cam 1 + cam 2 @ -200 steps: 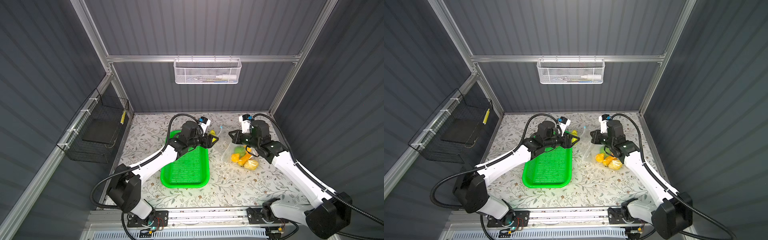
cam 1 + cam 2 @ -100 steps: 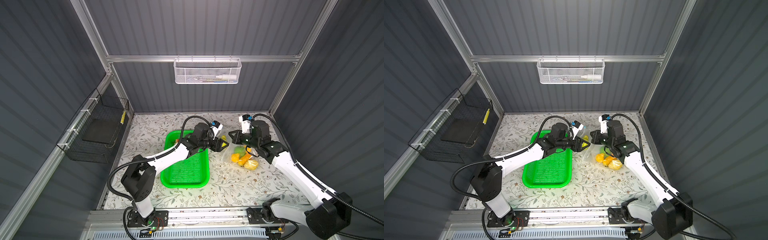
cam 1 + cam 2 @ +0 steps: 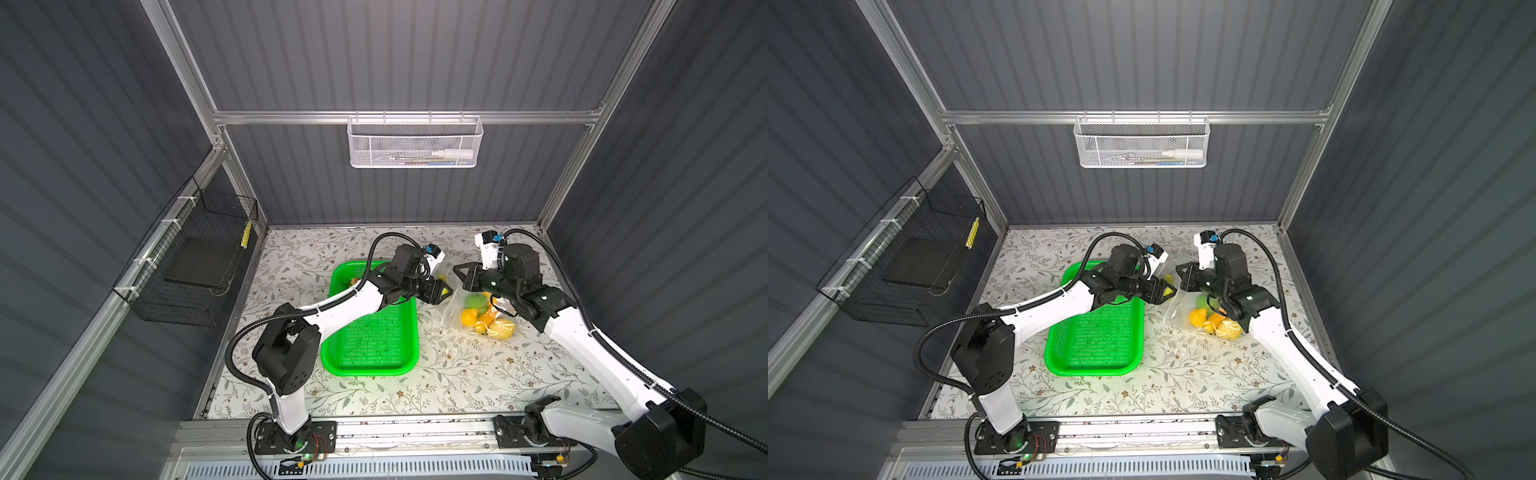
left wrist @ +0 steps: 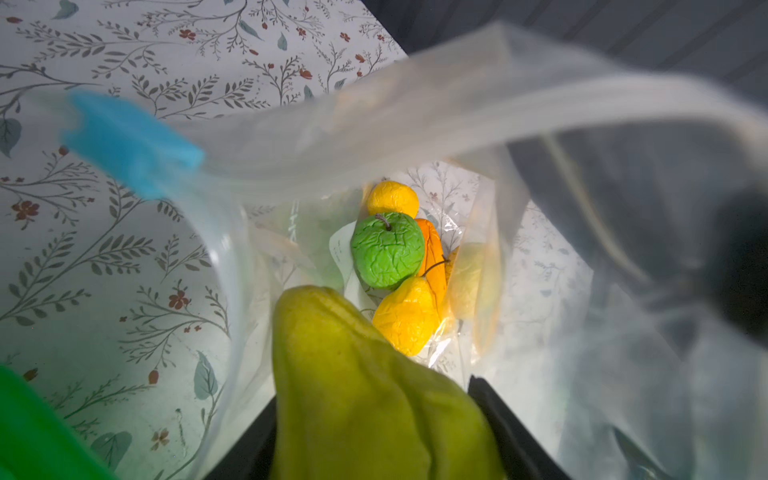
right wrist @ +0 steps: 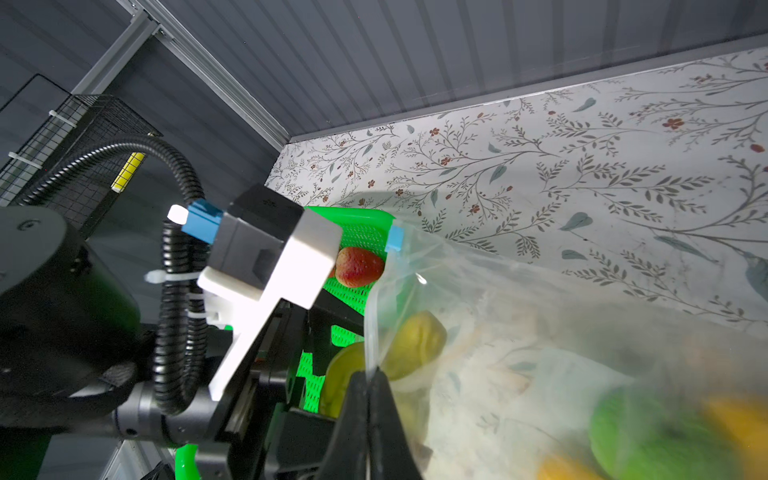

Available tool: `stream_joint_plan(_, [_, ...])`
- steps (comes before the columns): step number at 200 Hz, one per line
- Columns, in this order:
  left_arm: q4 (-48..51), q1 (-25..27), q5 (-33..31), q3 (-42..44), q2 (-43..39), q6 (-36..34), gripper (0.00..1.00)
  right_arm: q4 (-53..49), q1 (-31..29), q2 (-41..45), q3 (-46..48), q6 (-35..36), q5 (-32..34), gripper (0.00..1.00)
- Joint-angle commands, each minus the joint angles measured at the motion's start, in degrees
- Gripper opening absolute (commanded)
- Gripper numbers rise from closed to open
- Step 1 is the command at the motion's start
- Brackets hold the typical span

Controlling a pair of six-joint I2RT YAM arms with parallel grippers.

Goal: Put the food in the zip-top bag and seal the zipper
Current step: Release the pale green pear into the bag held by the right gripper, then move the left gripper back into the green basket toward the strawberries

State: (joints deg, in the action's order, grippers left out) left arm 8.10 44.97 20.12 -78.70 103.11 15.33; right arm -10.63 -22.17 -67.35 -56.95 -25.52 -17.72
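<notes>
The right pincer (image 5: 368,376) is pinching the mouth edge of the clear crinkly zip-top bag (image 5: 519,324), holding it agape for the left pincer (image 3: 441,291), which is gripping a pale yellow ridged toy fruit (image 4: 353,374) at that mouth. Beyond its tips, a green bumpy ball (image 4: 386,249) and yellow-orange fruits (image 4: 407,316) are lying inside. Behind it, a red strawberry (image 5: 359,266) is lying in the green perforated basket (image 3: 365,370); the light-blue slider tab (image 4: 129,145) is sitting beside the fruit's path.

A green basket (image 3: 365,370) sits on the floral table (image 3: 457,374), a white mesh bin (image 3: 413,143) hangs behind.
</notes>
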Motion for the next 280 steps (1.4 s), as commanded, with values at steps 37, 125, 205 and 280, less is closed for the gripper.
stream_joint_plan(37, [3.1, 0.1, -0.8, -1.8, 0.3, -1.3, 0.73, 1.4, -0.4, -0.2, -0.2, -0.2, -0.9, 0.00])
stream_joint_plan(125, [-1.6, 0.0, -4.9, 0.8, -7.7, 1.0, 0.85, 0.4, -0.5, -0.2, -1.0, 0.4, -0.4, 0.00])
stream_joint_plan(205, [-9.3, -5.1, -14.1, 10.1, -19.0, 5.7, 1.00, -0.3, -0.4, 0.2, -0.9, 0.3, 0.8, 0.00])
stream_joint_plan(280, [-0.7, -14.1, -22.8, 14.7, -19.4, 5.7, 1.00, -0.6, -0.5, -0.1, -1.1, 0.3, 1.0, 0.00])
